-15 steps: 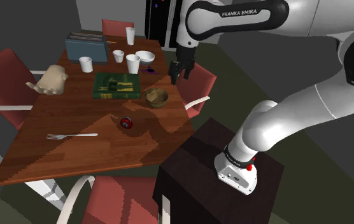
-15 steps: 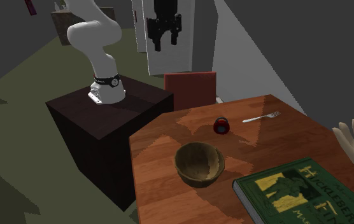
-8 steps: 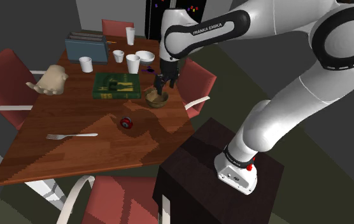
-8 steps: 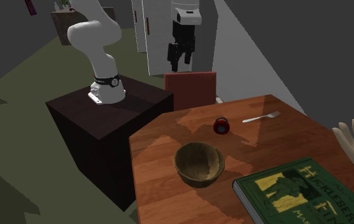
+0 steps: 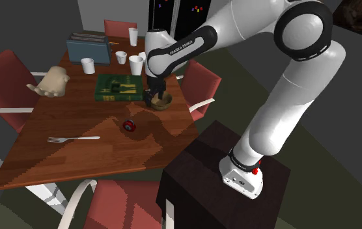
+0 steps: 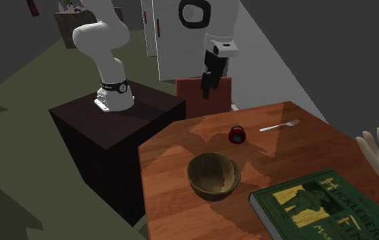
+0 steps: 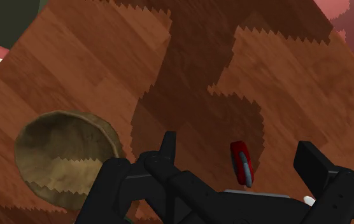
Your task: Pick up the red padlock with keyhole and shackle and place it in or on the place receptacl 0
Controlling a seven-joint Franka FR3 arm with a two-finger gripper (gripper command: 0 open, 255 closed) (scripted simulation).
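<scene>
In the shoulder view we see a brown wooden table (image 5: 75,162) ringed by red chairs (image 5: 4,75). The red padlock (image 5: 129,125) lies near its middle, apart from the bowl (image 5: 165,101). The gripper (image 5: 152,97) hangs by that bowl.

In the second exterior view the padlock (image 6: 236,134) sits between the bowl (image 6: 213,176) and a fork (image 6: 279,126). The gripper (image 6: 207,87) hovers before a chair back (image 6: 195,106), and the dark stand (image 6: 116,129) rests on an olive floor (image 6: 18,95).

In the wrist view we find the fingers (image 7: 167,149) spread apart and empty. The padlock (image 7: 241,162) lies on the wood beyond them, untouched.
</scene>
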